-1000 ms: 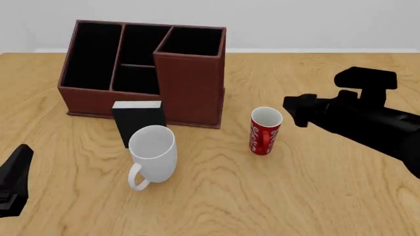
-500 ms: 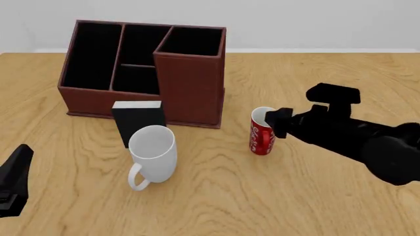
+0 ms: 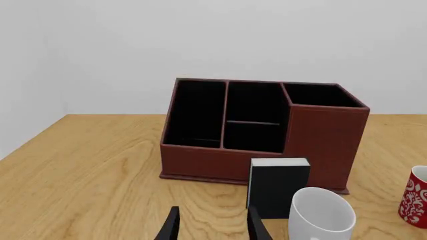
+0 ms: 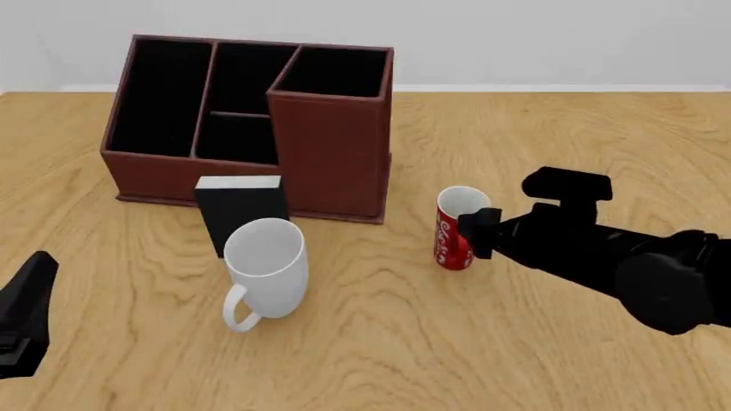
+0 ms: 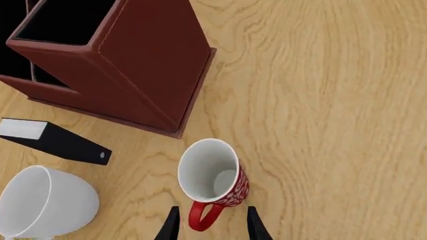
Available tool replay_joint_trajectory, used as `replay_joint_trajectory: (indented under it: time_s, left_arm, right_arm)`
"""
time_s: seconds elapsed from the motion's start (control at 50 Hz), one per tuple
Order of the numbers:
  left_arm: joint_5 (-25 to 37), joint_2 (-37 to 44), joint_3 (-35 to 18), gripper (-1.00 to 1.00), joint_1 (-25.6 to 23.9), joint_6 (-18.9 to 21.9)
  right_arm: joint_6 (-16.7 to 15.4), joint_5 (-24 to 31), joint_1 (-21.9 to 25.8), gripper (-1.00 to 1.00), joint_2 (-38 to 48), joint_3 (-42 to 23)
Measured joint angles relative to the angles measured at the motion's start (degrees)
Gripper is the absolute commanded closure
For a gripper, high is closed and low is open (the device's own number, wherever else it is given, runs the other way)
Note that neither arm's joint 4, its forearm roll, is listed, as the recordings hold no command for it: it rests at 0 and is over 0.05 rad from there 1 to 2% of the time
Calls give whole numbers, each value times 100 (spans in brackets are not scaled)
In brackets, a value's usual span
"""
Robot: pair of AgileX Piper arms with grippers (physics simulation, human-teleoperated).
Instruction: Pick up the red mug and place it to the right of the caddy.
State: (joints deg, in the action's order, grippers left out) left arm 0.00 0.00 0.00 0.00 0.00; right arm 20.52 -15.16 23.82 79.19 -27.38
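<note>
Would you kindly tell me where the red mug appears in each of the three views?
Front view: red mug right of centre, at the right gripper's tips.
Left wrist view: cut off at the right edge.
Right wrist view: low centre, handle between the fingers.
Shared landmark: the caddy.

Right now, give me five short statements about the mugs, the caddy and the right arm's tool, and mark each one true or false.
1. The red mug stands upright on the table. True.
2. The right tool is shut on the mug's rim. False: its fingers are apart, on either side of the red handle.
3. The white mug lies on its side. False: it stands upright.
4. The small black box stands in front of the caddy. True.
5. The red mug sits inside a caddy compartment. False: it stands on the table to the caddy's right.
</note>
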Motion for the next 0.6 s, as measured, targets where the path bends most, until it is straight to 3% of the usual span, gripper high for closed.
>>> replay_joint_trajectory:
  time_s: [0.6]
  left_arm:
    - [0, 0, 0, -100, 0, 0]
  right_arm:
    - [187, -258, 259, -100, 489, -75]
